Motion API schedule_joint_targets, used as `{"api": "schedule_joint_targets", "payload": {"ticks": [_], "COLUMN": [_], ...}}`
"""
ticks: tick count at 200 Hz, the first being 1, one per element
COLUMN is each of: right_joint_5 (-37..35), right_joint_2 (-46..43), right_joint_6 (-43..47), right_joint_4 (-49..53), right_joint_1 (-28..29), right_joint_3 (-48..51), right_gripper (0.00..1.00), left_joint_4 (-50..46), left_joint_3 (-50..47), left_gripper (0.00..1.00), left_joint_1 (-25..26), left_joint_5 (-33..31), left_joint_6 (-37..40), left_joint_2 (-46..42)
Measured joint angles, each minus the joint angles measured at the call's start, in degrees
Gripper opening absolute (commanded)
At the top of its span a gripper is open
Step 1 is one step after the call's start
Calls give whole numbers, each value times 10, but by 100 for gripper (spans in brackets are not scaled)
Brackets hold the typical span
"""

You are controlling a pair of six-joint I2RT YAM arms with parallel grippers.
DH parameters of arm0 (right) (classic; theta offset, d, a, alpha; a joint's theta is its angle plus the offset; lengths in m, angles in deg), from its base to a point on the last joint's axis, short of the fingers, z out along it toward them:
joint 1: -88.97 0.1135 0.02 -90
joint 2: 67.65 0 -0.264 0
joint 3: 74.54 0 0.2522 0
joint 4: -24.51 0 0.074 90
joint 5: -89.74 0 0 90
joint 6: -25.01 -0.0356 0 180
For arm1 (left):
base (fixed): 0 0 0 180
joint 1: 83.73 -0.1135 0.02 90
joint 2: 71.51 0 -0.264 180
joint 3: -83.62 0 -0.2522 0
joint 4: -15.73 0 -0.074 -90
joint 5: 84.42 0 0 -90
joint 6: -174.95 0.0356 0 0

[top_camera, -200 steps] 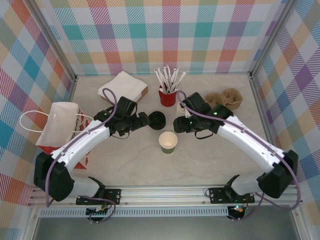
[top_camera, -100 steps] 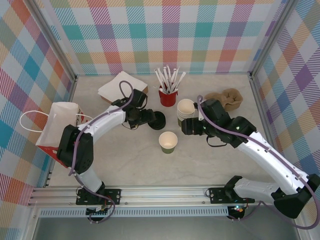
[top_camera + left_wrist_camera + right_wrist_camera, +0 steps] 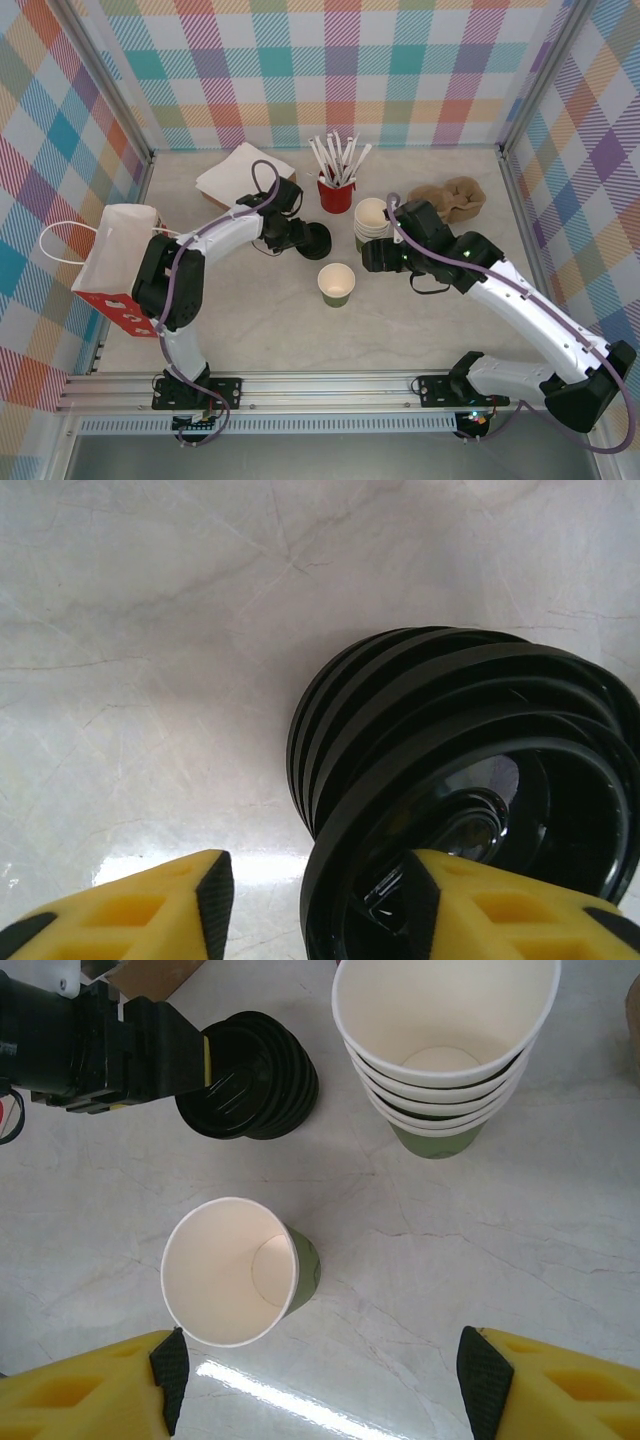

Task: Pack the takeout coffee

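While half-open, left end effector (image 3: 315, 905) astride the top black lid (image 3: 500, 742) rim.

From the left wrist, the lids (image 3: 470, 750) ran off the right and bottom edges, and the left fingers (image 3: 130, 910) were cut off at the bottom. From above, the left gripper (image 3: 303, 238) covered the lids' left side. The right fingers (image 3: 85, 1385) were cropped too. The stacked cups (image 3: 445, 1050) hid one another's lower walls.
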Motion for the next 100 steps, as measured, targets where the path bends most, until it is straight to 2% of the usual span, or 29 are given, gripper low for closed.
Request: {"api": "schedule_joint_targets", "payload": {"ticks": [55,100], "right_joint_5": [0,1], "right_joint_2": [0,5], "right_joint_6": [0,0], "right_joint_4": [0,0], "right_joint_1": [0,-1], "right_joint_3": [0,0], "right_gripper": [72,72], "left_joint_4": [0,0], "left_joint_3": [0,0], "left_gripper": [25,16], "left_joint_1": [0,0], "left_joint_5": [1,1], "left_joint_6": [3,3], "left_joint_2": [3,3]}}
